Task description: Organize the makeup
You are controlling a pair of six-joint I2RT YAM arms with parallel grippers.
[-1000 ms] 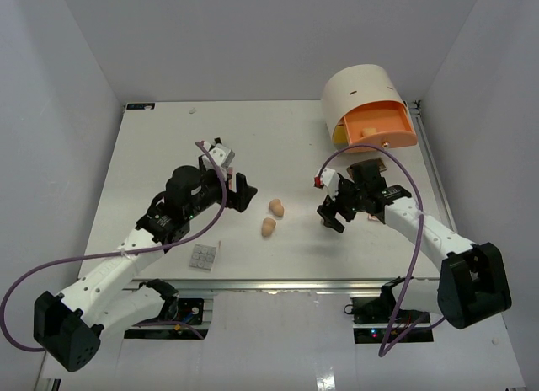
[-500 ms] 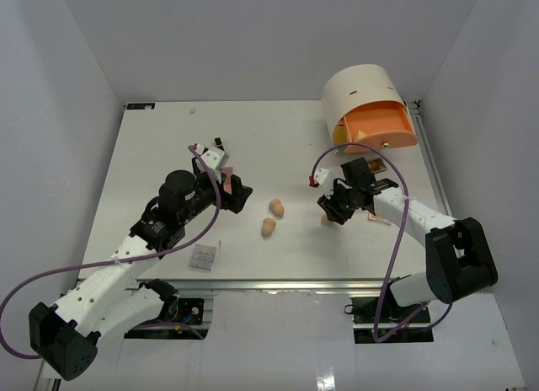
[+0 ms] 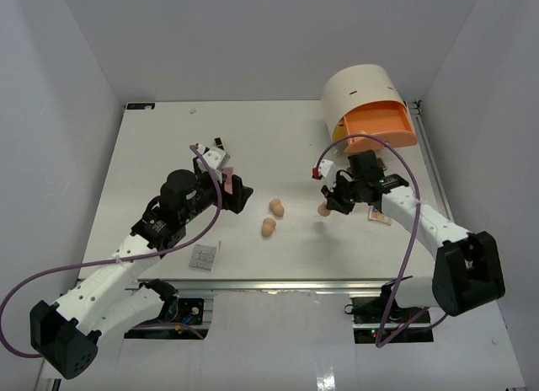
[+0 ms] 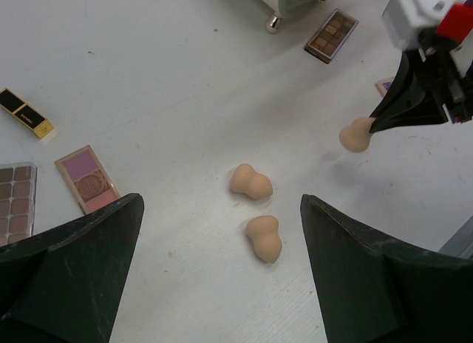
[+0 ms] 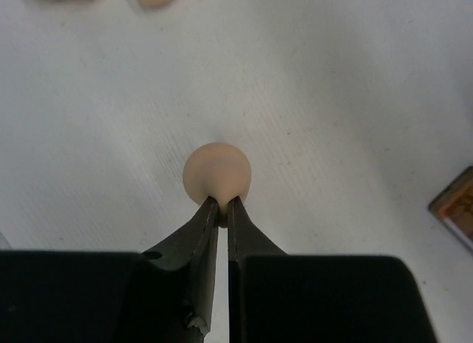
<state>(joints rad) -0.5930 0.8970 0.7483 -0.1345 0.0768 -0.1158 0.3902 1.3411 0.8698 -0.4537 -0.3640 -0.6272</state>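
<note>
Bright, even light casts soft shadows on the white table (image 3: pixel 253 147); the right fingers (image 5: pixel 196 238) look perhaps slightly blurred.

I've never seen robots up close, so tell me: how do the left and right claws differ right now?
The right gripper is closed, pinching a tan sponge; the left gripper is wide open. The right one carries that sponge, while the left holds nothing and hovers above two loose sponges lying on the white table. Both are black; the right one angles down at the table, while the left is tilted nearly sideways.
</note>
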